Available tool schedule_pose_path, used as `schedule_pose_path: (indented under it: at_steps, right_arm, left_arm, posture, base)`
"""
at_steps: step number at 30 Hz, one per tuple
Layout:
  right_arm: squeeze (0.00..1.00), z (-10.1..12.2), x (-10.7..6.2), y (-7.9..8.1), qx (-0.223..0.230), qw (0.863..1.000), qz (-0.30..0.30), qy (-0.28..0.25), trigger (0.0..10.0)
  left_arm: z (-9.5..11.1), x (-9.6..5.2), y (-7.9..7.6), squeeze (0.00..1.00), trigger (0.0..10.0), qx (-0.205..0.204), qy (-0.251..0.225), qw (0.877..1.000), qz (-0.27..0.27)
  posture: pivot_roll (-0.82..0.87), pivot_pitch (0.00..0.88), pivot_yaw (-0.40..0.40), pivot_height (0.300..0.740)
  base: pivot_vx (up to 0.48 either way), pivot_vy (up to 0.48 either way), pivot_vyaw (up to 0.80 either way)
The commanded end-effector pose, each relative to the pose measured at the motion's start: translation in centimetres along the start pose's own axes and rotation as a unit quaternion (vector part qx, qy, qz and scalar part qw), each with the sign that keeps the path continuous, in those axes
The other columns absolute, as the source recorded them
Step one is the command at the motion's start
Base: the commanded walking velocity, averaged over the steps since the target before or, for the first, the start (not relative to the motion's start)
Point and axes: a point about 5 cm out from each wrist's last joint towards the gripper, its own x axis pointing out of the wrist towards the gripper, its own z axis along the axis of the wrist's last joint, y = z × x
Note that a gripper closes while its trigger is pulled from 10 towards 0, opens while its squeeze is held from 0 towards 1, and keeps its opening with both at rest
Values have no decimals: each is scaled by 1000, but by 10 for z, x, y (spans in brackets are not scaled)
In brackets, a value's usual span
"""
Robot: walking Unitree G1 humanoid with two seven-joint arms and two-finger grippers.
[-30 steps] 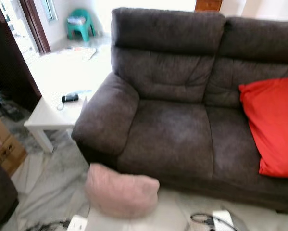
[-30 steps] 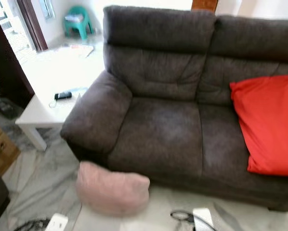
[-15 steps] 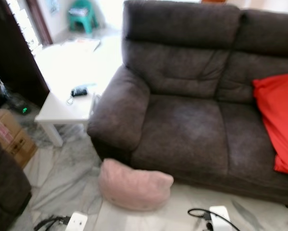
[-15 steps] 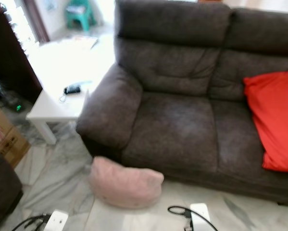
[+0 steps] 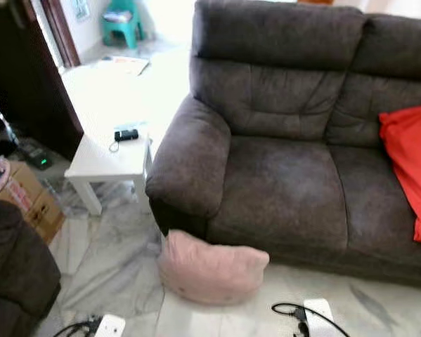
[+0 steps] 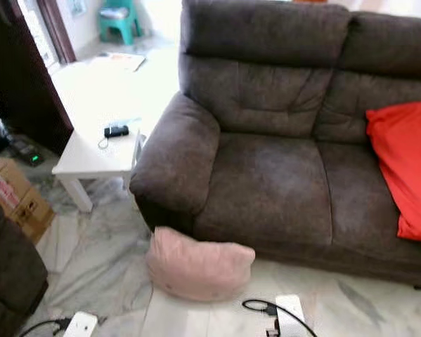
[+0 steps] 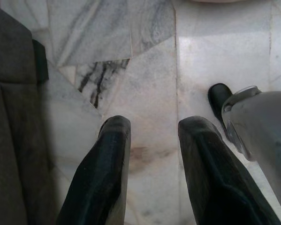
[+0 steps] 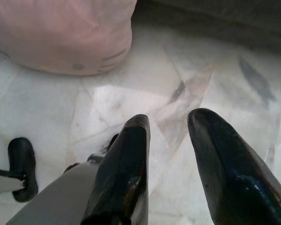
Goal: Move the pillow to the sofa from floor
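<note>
Marble floor (image 5: 105, 260) with grey veining, living room setup, and the pink pillow (image 5: 211, 267) is lying on it right up against the front base of the dark grey sofa (image 5: 280, 189), just below the sofa's left armrest corner. It looks plump and squishy, so I'd guess it's light and will just cave in wherever you pinch it, nothing fragile or slippery about the fabric. Best bet is probably grabbing a bunched-up corner or the top seam edge, or squeezing it between both arms, since long thin fingers would sink into the middle. Both arms are hanging low over bare floor: the left gripper (image 7: 149, 140) has its fingers spread apart with nothing between them, and the right gripper (image 8: 168, 136) is the same, gaping and empty, with the pillow's edge near it but not touching. Count-wise: one pink pillow on the floor, one red cushion (image 5: 410, 168) already sitting at the sofa's right end, one sofa, one small white side table (image 5: 108, 158) beside the armrest, one cardboard box (image 5: 24, 200).
</note>
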Motion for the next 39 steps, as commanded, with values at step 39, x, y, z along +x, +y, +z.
schedule_pose_path:
  at_steps: [39]
  right_arm:
    - [0,2,1,3,19,1000,0,1,10000]
  left_arm:
    - [-1,0,-1,0,10000,-6,-1,1000,11]
  posture:
    - [-9,80,-2,740]
  base:
    - [0,0,-338]
